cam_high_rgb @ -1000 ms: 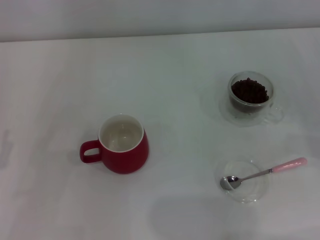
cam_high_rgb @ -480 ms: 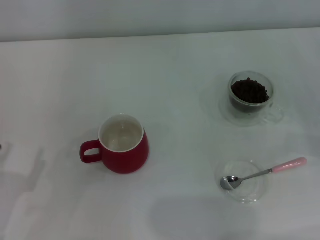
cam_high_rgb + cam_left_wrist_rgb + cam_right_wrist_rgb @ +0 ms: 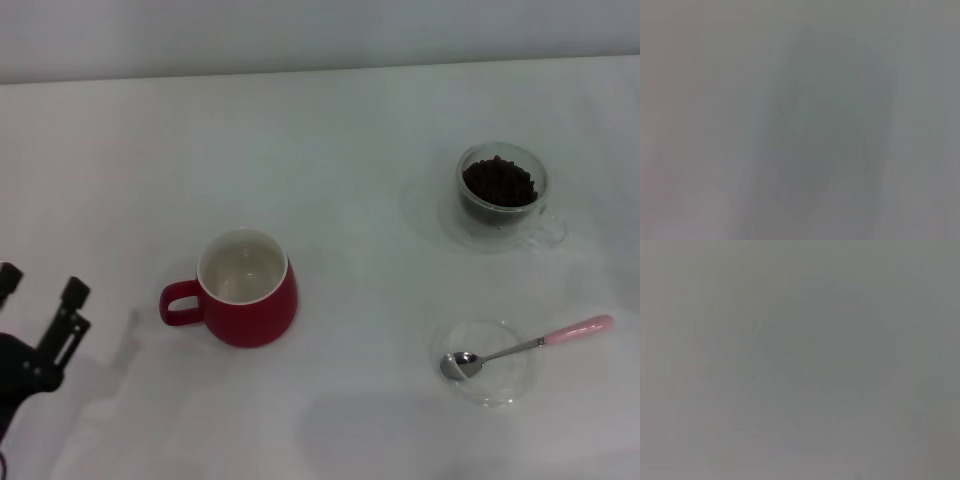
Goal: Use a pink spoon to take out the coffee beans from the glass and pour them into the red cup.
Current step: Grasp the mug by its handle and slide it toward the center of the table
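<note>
One arm has just come into view: the left gripper (image 3: pixel 40 285), fingers apart and empty, near the red cup (image 3: pixel 247 290). Spoon (image 3: pixel 527 346) rests untouched across a dish (image 3: pixel 505 390); beans (image 3: pixel 498 181) fill the glass (image 3: pixel 540 205). Scooping hasn't begun.

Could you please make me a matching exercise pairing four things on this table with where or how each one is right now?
1. pink spoon
2. coffee beans
3. red cup
4. left hand

a. heaped in the glass
b. empty, upright
c. bowl resting in the shallow clear dish
d. open, at the table's left edge

Pairs: 1-c, 2-a, 3-b, 4-d
</note>
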Tool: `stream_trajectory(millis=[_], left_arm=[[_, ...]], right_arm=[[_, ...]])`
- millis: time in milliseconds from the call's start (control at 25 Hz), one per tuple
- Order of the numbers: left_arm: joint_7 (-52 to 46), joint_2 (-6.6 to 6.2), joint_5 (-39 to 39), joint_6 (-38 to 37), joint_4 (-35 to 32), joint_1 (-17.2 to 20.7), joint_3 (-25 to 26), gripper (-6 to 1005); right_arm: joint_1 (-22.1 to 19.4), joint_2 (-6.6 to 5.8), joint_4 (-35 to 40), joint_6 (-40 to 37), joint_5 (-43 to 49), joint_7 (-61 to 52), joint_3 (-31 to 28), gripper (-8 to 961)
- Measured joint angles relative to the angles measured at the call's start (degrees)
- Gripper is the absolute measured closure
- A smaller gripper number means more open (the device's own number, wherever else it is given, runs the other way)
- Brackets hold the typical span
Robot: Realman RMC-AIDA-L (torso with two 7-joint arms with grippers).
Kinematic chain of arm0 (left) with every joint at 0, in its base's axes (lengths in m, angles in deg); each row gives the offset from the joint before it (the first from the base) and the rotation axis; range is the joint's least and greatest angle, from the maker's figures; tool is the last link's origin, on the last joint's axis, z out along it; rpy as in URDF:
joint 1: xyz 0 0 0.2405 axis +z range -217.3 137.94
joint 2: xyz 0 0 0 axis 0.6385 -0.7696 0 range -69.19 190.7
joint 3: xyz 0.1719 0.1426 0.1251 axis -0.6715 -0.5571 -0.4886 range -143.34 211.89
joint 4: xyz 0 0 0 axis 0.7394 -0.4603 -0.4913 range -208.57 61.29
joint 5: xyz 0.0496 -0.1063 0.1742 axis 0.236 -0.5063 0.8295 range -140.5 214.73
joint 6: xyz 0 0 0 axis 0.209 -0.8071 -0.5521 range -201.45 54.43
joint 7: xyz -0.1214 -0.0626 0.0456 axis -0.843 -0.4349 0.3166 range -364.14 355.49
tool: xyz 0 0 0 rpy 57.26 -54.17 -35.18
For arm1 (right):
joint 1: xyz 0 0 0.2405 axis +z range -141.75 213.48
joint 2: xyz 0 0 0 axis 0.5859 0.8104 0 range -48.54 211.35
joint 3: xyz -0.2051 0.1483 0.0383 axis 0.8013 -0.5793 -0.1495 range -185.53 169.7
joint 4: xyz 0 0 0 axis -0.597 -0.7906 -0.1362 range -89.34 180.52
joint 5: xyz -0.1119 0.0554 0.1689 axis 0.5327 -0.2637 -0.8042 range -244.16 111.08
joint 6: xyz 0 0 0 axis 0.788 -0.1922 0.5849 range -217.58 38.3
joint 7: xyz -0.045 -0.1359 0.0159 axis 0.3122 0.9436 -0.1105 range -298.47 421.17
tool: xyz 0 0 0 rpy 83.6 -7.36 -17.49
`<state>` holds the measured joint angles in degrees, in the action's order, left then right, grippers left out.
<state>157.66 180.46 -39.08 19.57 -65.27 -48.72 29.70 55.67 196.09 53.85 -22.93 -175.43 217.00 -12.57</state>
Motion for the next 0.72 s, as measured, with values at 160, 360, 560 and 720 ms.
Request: stream_trajectory(millis=[160, 360, 560, 720], left_arm=[[0.0, -0.01, 1.8, -3.0, 1.2, -0.6, -0.2, 226], [0.0, 0.07, 2.2, -7.1, 2.7, -1.0, -0.3, 228], [0.0, 0.09, 3.1, -10.6, 3.2, -1.5, -0.6, 231], [0.0, 0.09, 5.3, -14.9, 3.2, -2.7, -0.6, 233]], right_arm=[[-0.2, 0.0, 0.0, 0.0, 0.0, 0.0, 0.0, 125], [-0.1, 0.0, 0.0, 0.0, 0.0, 0.0, 0.0, 125], [0.0, 0.0, -0.2, 0.0, 0.0, 0.0, 0.0, 125], [0.0, 0.0, -0.4, 0.2, 0.0, 0.0, 0.0, 125]])
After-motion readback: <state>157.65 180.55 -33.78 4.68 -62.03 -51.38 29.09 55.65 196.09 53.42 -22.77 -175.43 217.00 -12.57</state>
